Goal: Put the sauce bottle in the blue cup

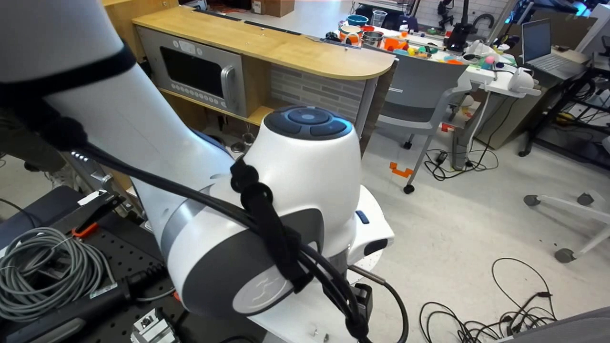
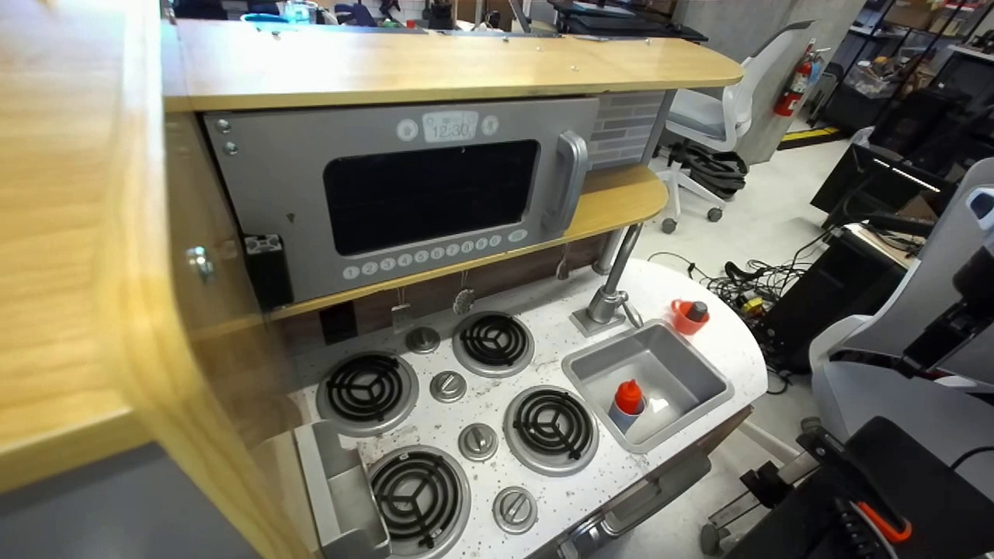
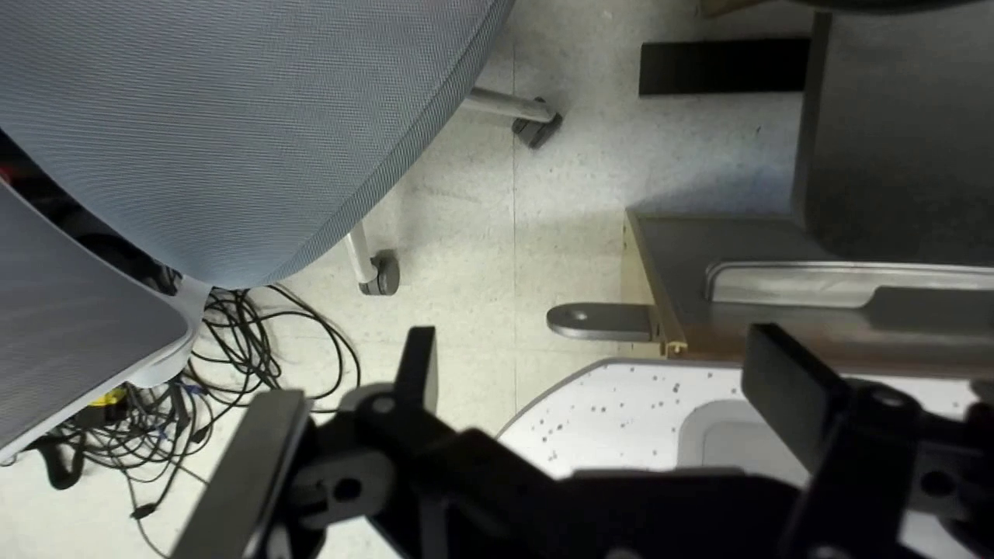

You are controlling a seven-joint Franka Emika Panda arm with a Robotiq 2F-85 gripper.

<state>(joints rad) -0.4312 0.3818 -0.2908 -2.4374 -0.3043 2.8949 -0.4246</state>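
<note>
The sauce bottle (image 2: 629, 395), small and red with a nozzle top, stands upright in the blue cup (image 2: 623, 420), its top above the rim. The cup looks blue-grey here and sits in the near left corner of the grey sink (image 2: 689, 382). Bottle and cup are out of view in the wrist view. My gripper (image 3: 595, 341) is open in the wrist view, with nothing between its fingers, high above the counter's rounded end. It is apart from the bottle and cup. In an exterior view the arm (image 1: 305, 186) hides the gripper, the bottle and the cup.
A squat red cup (image 2: 686, 320) with a dark object in it stands on the counter behind the sink. A faucet (image 2: 609, 299) rises at the sink's back. Stove burners (image 2: 550, 429) lie left of the sink. A shelf with a microwave (image 2: 431, 194) overhangs the counter. A chair (image 3: 233, 140) is nearby.
</note>
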